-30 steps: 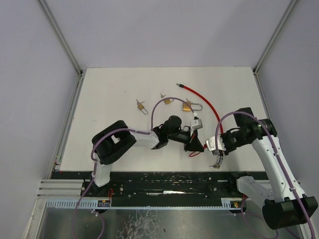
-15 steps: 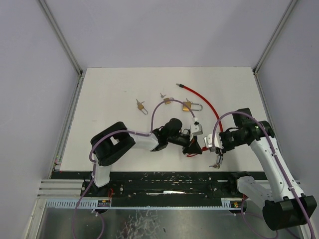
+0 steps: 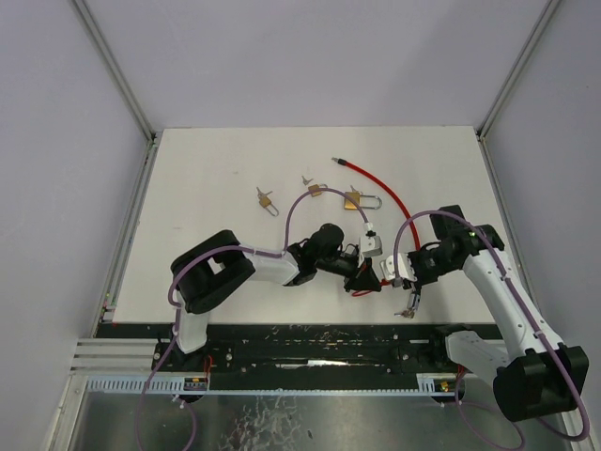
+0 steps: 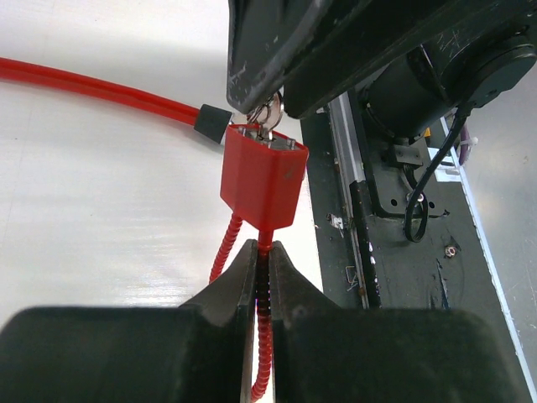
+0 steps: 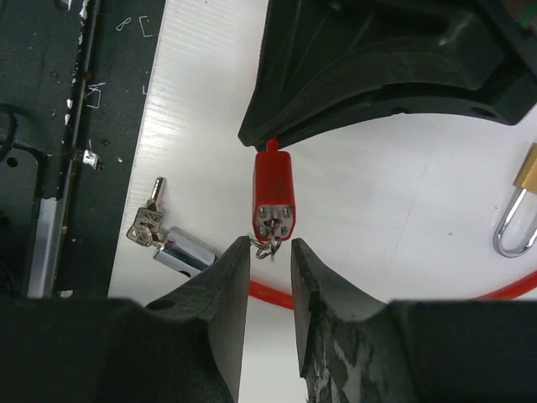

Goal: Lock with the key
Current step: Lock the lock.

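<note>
Red plastic lock body (image 5: 274, 197), wedge-shaped with a riveted metal face, sits between the two grippers, at about 5 o'clock from the middle of the white table top (image 3: 216, 169); the left gripper (image 4: 262, 252) is clamped tight on the thin red coiled cable (image 4: 264, 336) right where it leaves the narrow end of the lock body, fingers pressed together with only the cable between them. The right gripper (image 5: 267, 252) faces the metal end from the opposite side; its jaws stand a little apart, and a small silver key ring (image 5: 268, 246) hanging at that face lies in the gap between the tips; whether the fingers touch the ring I cannot tell. In the right wrist view the lock body is at 12 o'clock from the fingertips; a short silver cylinder (image 5: 180, 252) with a bunch of small keys (image 5: 144, 222) lies on the table at 9 o'clock from them, near the table's front edge. A smooth red cable (image 3: 390, 193) arcs away toward 11 o'clock in the top view; three small brass padlocks lie at 10 to 11 o'clock from the grippers, one with a silver shackle (image 3: 352, 199) just beside that cable, a second (image 3: 315, 190) at 10 o'clock from it, a third (image 3: 266, 200) further toward 9 o'clock.
</note>
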You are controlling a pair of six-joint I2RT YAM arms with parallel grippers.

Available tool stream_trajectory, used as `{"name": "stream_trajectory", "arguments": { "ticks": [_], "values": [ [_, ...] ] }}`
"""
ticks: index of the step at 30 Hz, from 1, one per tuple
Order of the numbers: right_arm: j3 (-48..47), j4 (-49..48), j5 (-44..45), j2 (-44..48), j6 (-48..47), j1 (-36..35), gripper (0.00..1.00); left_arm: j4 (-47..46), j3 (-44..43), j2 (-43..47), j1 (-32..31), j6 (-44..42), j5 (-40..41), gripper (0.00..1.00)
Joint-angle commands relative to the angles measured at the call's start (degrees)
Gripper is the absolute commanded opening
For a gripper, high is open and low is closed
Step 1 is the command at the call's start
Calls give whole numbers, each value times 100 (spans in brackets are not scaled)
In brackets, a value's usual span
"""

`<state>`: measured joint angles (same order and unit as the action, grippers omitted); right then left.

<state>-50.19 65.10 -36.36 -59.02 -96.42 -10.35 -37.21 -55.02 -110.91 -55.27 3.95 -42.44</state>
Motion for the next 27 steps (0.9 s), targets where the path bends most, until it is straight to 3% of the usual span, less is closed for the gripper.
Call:
{"name": "stream_trajectory", "arguments": {
  "ticks": [1,8,13,20,27],
  "values": [
    [96,-35,-40,-77,-181,-30,32,21,27,156,-26,-165,-81,0],
    [106,-150,-70,-225,-193,-33,22,12,43,173,-28,-169,-114,0],
    [81,-139,-28,-154,-237,-30,0,2,40,167,-22,-164,-120,0],
    [-99,234,1,323,-772,-33,0,-147,14,109,82,83,-430,0],
    [-485,582,-50,957,-1390,-30,0,-194,-585,-523,293,1074,-1951,0]
  ]
}}
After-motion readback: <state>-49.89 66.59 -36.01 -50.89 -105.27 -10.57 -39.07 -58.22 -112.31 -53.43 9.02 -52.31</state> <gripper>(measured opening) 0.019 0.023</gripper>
